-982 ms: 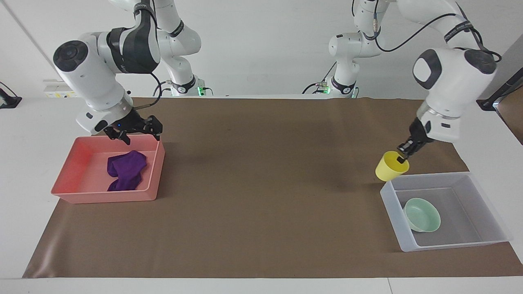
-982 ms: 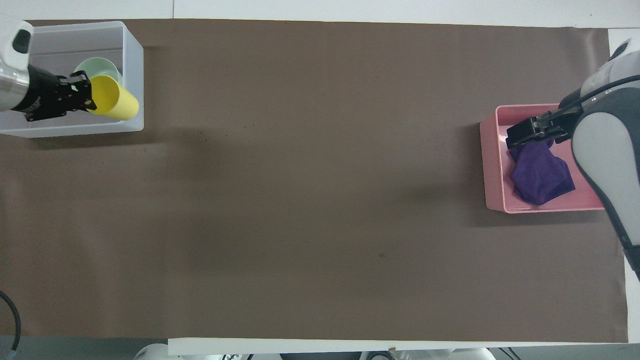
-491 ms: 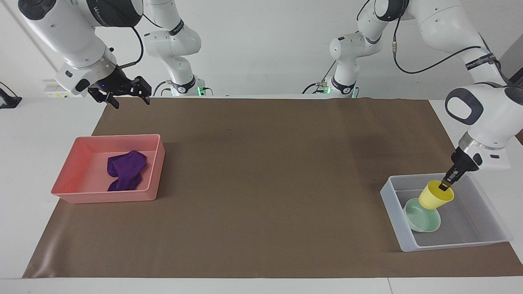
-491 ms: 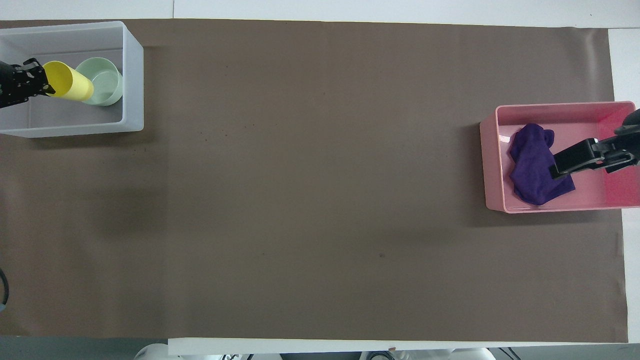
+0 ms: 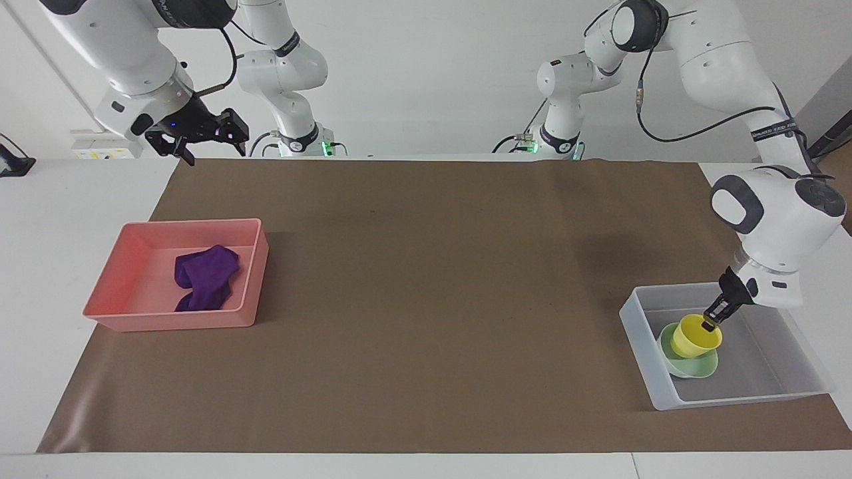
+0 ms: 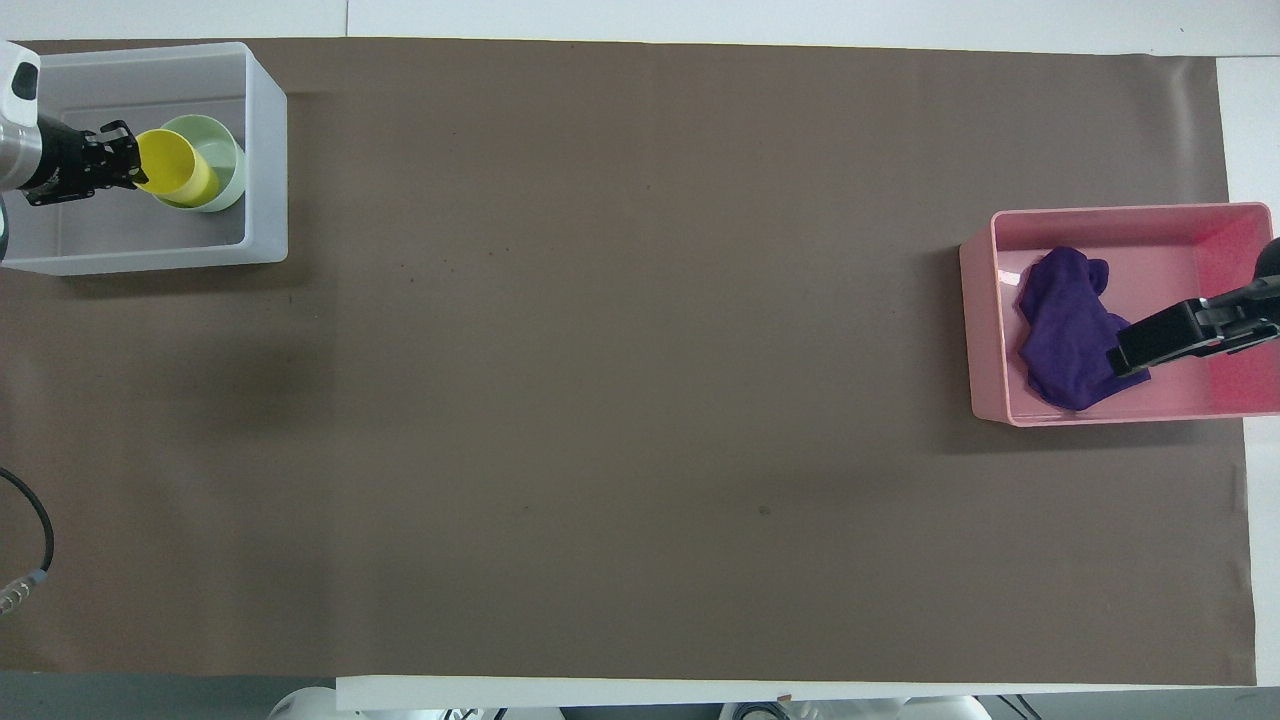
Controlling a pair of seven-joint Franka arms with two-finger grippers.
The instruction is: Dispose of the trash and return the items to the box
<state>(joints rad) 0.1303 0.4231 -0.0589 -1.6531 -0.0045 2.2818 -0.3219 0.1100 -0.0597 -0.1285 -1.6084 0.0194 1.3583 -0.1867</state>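
The yellow cup (image 5: pixel 695 336) is in the translucent grey-white box (image 5: pixel 649 376), tilted and down in the mint-green bowl (image 5: pixel 692 367). My left gripper (image 5: pixel 711 324) is shut on the cup's rim, low inside the box. The overhead view shows the same: left gripper (image 6: pixel 128 165), cup (image 6: pixel 175 172), bowl (image 6: pixel 228 165), box (image 6: pixel 266 150). The purple cloth (image 5: pixel 205 276) lies in the pink bin (image 5: pixel 173 319). My right gripper (image 5: pixel 213 148) is open and empty, raised high. In the overhead view it (image 6: pixel 1150 343) covers part of the cloth (image 6: pixel 1060 330) in the pink bin (image 6: pixel 980 320).
The two bins stand at the two ends of a brown mat (image 5: pixel 426 279), the pink one at the right arm's end and the grey-white one at the left arm's end. White table (image 5: pixel 60 219) shows around the mat.
My left gripper carried the cup from beside the box's rim into the box and lowered it into the bowl. My right gripper rose from the pink bin, empty.
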